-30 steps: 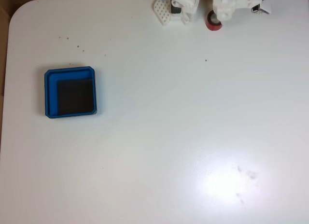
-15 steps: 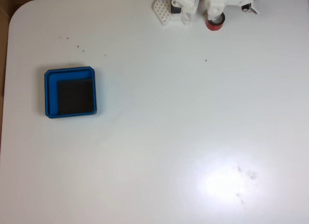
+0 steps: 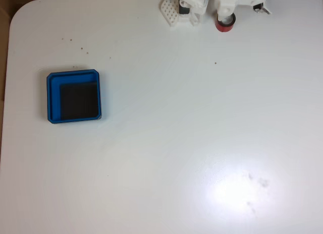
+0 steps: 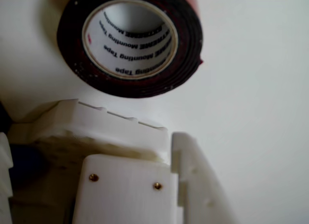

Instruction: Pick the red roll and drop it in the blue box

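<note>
Wrist view: red roll sits at top of frame on the white table — dark side face toward the camera, white inner core with printed "Mounting Tape" text, red showing at the upper right edge. White pincer parts fill the bottom, toothed edge just below the roll — contact unclear, grip state unclear.

In the fixed view, the blue box sits at the tabletop's left; the red roll lies at the top, right of centre, under the tool.
</note>
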